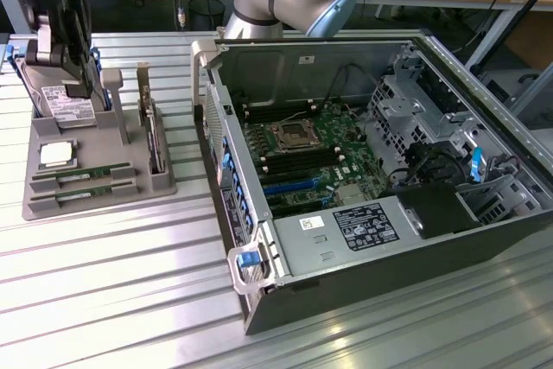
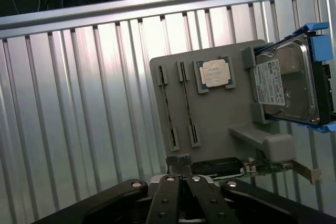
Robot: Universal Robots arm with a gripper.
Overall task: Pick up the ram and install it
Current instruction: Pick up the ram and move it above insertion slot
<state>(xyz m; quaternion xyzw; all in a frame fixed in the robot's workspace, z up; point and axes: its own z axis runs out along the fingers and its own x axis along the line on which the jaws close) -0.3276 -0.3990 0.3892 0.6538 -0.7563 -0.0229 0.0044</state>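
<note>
Two ram sticks (image 1: 84, 175) (image 1: 86, 194), thin and green, stand on edge in slots at the front of a grey holder tray (image 1: 47, 205) on the exterior view's left. In the wrist view the same sticks (image 2: 167, 109) (image 2: 187, 103) run side by side across the tray (image 2: 220, 119). My gripper (image 2: 181, 167) hangs well above the tray, shut, with nothing between its fingers. It shows as a dark shape (image 1: 76, 58) over the tray's back part in the exterior view. The sticks are untouched.
The tray also holds a hard drive in a blue frame (image 2: 286, 80), a square silver processor (image 2: 214, 74) and an upright expansion card (image 1: 152, 131). An open computer case (image 1: 259, 278) with its motherboard (image 1: 302, 140) lies on the exterior view's right, on the ribbed metal table (image 1: 104, 300).
</note>
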